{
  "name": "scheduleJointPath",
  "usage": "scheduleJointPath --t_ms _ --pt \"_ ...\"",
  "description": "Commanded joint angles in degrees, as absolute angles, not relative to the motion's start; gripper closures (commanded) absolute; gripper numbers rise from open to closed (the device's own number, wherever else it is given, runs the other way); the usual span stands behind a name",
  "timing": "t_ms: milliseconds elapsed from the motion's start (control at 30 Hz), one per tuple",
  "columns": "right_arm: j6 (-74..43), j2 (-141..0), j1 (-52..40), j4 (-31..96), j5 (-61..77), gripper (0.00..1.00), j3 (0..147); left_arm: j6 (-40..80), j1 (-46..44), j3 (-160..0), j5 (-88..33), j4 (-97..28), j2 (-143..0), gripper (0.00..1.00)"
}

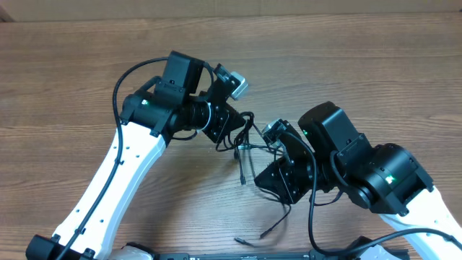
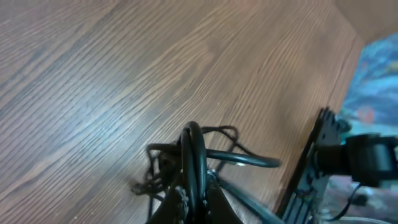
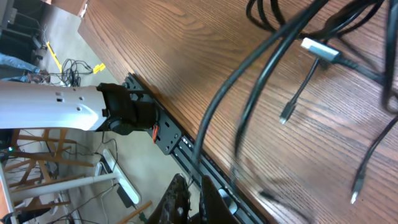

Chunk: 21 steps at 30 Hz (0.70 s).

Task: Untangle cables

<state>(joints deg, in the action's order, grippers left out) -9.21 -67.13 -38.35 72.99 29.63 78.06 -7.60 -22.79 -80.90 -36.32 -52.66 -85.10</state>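
- Step in hand: the pull-apart. The cables [image 1: 246, 141] sit bunched at the centre of the overhead frame, slung between both grippers. The bunch looks raised off the table [image 1: 72, 65].
- left gripper [image 1: 232, 134]: fingers pressed together. In the left wrist view a loop [image 2: 193, 142] wraps over the closed tips at bottom centre, so it is pinching the bunch.
- right gripper [image 1: 280, 150]: the overhead shows its tips at the left end of the gripper. The right wrist view shows a strand [image 3: 214, 118] running down into the fingers [image 3: 180, 199] at bottom centre. I read that as clamped on it, but the tips are dark and blurred.
- Loose tails: one hangs just below frame centre [image 1: 242, 177]. Another trails toward the lower edge [image 1: 274, 225].
- Next move, my read: open the right gripper and watch whether the knot [image 2: 160, 171] opens or cinches. If it cinches, re-grip a single strand nearer a free end.
- Risk: a plug snags inside a loop under tension.
- The left wrist view shows the knot itself, packed just left of the fingertips, lower centre.
- The right wrist view shows the plug ends: a silver plug [image 3: 320, 50] at upper right and a small dark plug [image 3: 286, 115] below it, both hanging free over the wood.
- Only the overhead shows both arms together and how near the grippers are to each other.
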Motion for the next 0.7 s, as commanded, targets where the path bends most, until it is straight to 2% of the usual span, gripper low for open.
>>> scheduleJointPath --t_ms 0,233,367,433,567,667 --pt "-9.19 -68.62 -38.68 72.86 29.61 0.95 76.03 -3.92 -22.79 -82.78 -41.01 -51.81 -81.49 0.96" --pt "-9.43 -72.53 -38.68 71.09 26.2 0.96 73.36 -2.57 -22.79 -86.46 -40.91 -52.99 -77.93 0.96" --pt "-12.69 -71.35 -38.57 68.84 15.84 0.88 73.58 -3.25 -22.41 -87.33 -36.6 -56.18 -75.64 0.96" --pt "-12.67 -69.69 -38.5 66.02 14.57 0.75 73.58 -3.2 -22.41 -87.33 -32.88 -58.85 -74.32 0.96" --pt "-12.69 -67.13 -38.5 61.32 13.41 0.43 73.58 -3.22 -22.41 -87.33 -33.95 -61.89 -73.1 0.96" --pt "-12.84 -65.82 -38.5 59.09 12.19 0.3 73.58 -5.02 -22.44 -87.33 -34.09 -63.55 -72.49 0.96"
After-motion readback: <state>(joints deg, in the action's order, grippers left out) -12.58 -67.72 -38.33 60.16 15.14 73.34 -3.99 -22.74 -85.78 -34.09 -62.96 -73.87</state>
